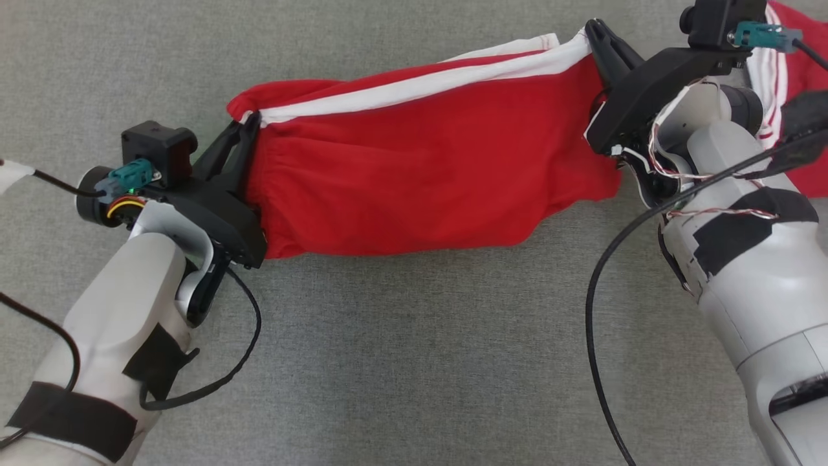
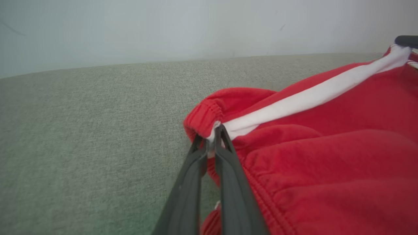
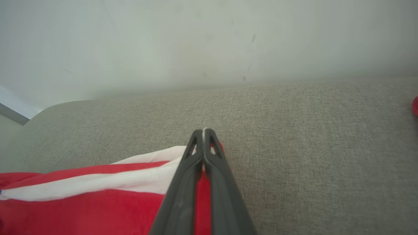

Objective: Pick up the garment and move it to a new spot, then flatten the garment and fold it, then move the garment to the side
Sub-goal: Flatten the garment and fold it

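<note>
Grey woven fabric covers the surface, with a pale wall behind. At nine o'clock the left fingers are pinched shut on the gathered elastic end of the red fleece garment with a white stripe. It stretches across the centre toward two o'clock, stripe along its far edge, near edge sagging. There the right fingers are clamped shut on its white-striped corner.
</note>
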